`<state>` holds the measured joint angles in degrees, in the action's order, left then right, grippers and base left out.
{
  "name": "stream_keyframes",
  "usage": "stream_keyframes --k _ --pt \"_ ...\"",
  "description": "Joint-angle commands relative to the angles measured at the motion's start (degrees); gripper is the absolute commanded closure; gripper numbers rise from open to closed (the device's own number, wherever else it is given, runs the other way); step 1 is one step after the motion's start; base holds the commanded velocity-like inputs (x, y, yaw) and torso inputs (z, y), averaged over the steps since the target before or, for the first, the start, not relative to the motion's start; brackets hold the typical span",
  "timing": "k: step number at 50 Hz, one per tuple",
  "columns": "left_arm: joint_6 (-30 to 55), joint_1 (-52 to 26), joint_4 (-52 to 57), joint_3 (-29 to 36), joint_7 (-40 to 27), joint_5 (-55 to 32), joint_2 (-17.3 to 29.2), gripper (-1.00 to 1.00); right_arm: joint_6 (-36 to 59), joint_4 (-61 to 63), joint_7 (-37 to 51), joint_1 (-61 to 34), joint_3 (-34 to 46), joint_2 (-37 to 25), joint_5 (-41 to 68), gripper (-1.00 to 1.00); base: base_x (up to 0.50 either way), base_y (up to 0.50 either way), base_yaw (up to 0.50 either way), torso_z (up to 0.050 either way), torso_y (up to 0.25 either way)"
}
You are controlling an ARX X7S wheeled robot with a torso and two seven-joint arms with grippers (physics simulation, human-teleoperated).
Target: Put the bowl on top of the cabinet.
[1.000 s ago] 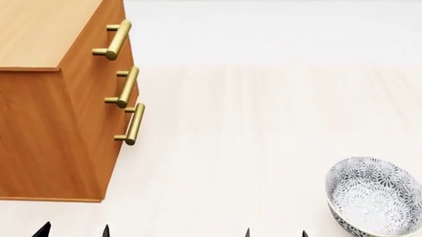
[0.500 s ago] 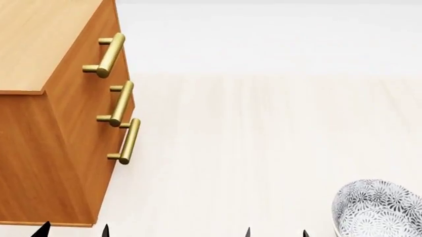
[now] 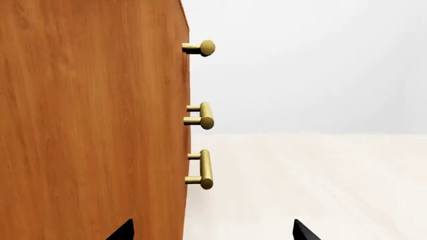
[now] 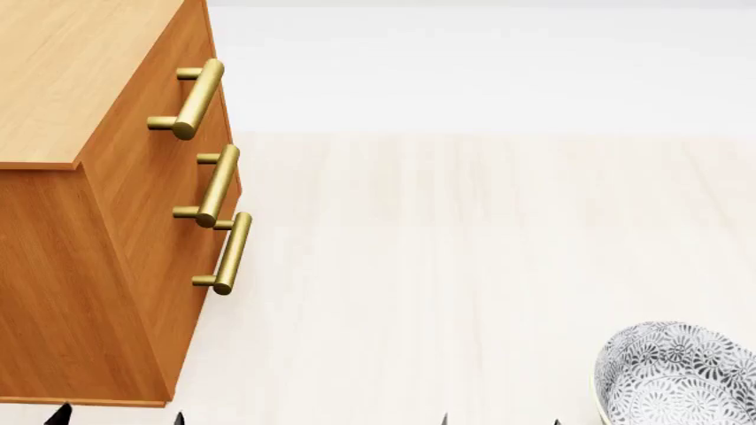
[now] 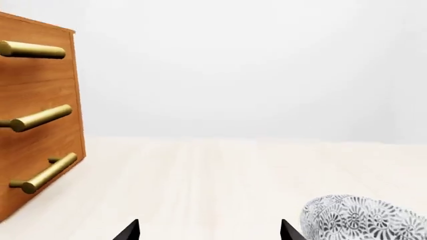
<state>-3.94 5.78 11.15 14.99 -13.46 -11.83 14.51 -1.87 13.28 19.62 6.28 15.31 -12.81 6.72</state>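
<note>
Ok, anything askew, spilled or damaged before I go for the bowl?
Nothing stands out. The bowl sits upright on the table, partly cut off by the frame; the cabinet stands square, all three handles in place.

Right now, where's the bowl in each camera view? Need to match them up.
Head view: bowl at the bottom right corner, cut off by the frame, on the table.
Right wrist view: bowl at the lower right edge, partly cut off.
Left wrist view: not in it.
Shared landmark: the cabinet with its brass handles, in all three views.
</note>
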Motion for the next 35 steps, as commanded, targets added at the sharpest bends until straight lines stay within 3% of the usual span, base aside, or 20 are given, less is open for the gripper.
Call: stream_keyframes --k 1,15,35 --pt "-5.51 9.23 11.85 0.61 -0.92 2.34 2.99 -1.0 -3.59 11.49 5.0 8.6 2.07 -1.31 -8.09 -1.0 0.0 0.0 0.0 0.0 0.0" --pt "-8.36 10.02 11.47 1.18 -1.8 4.64 3.1 -1.0 -6.89 14.3 8.8 12.19 2.64 -1.26 -13.14 -1.0 0.01 0.0 0.0 0.0 0.0" --pt "-8.37 9.54 10.97 1.67 -1.87 3.83 3.62 -1.0 -6.35 14.03 10.24 11.63 2.36 -1.17 -12.91 -1.0 0.22 0.0 0.0 0.0 0.0"
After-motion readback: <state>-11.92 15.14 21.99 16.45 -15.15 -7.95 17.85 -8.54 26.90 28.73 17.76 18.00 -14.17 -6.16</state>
